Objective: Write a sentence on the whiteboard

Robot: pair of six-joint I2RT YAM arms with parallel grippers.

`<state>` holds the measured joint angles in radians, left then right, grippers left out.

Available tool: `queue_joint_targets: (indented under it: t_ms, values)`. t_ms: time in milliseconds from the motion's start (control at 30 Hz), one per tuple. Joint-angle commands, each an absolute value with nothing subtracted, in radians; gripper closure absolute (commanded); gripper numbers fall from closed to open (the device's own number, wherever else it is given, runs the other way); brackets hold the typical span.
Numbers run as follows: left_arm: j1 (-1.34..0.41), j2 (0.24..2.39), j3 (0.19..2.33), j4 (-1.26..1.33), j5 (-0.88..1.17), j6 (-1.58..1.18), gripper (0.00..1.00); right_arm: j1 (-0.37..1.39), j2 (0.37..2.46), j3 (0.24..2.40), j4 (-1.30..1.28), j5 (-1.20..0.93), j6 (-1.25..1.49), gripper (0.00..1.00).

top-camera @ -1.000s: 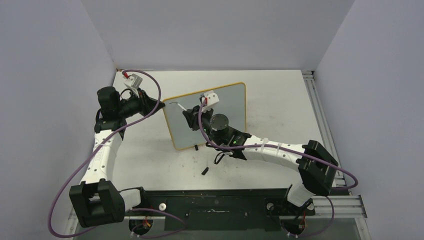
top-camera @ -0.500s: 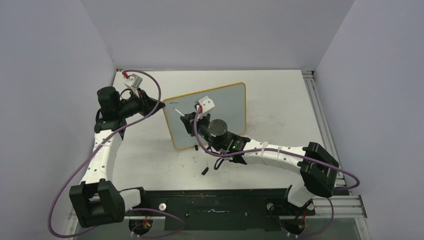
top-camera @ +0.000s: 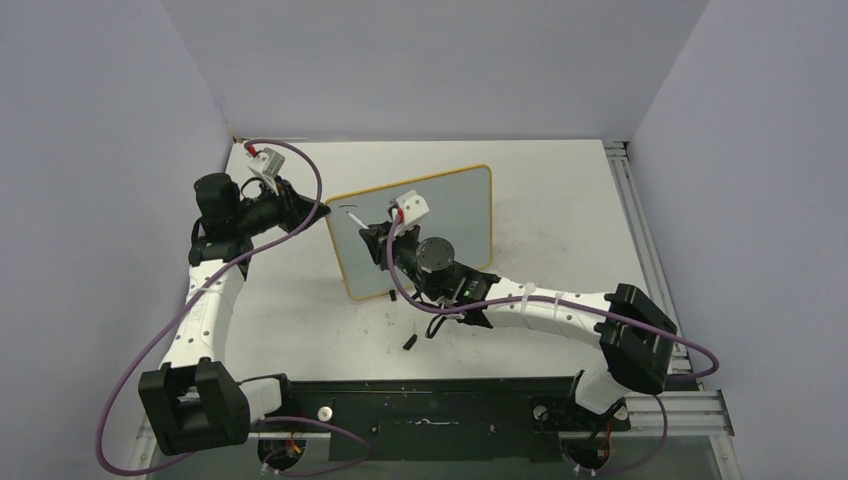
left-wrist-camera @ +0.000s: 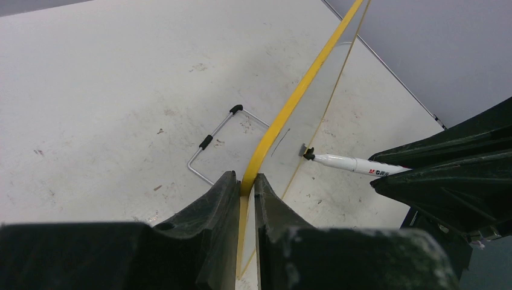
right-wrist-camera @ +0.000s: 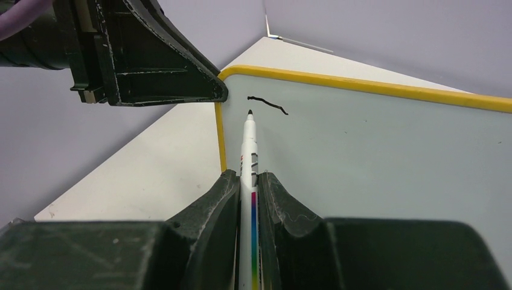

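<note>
So far the whiteboard stands propped on the middle of the bench, nearer the far edge than the near one, its left end turned toward the near edge. Of the sentence only one short wavy black stroke shows, high in the board's upper left corner, so I judge the writing barely begun. The marker points at the glossy face just below the left end of that stroke. In the left wrist view its tip seems to stand clear of the board's face, so it is probably not touching yet, though the angle is too shallow to be sure. The right gripper is clamped narrow on the barrel, well back from the nib, which leaves the tip free to draw. The left gripper, reaching in from the far-left corner, pinches the yellow frame at the board's left edge, most likely to brace the board against the pen's push. A wire stand lies on the table behind the board. The barrel carries a small red mark that looks like "M&G", then print too small to read, and a rainbow colour strip further back. A small dark piece, perhaps the cap, lies toward the near edge.
</note>
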<state>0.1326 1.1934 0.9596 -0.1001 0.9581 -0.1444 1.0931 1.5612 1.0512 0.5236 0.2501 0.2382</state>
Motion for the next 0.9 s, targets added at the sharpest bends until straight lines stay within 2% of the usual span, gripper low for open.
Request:
queue_joint_targets:
  t_ms: [0,867]
  values:
    - [0.135,1.180,0.965,-0.085,0.969,-0.133,1.00,1.089,1.573,1.105,0.588,0.271,0.222,0.95]
    - [0.139,1.181,0.965,-0.086,0.972,-0.132,1.00,1.075,1.622,1.117,0.585,0.291,0.232,0.95]
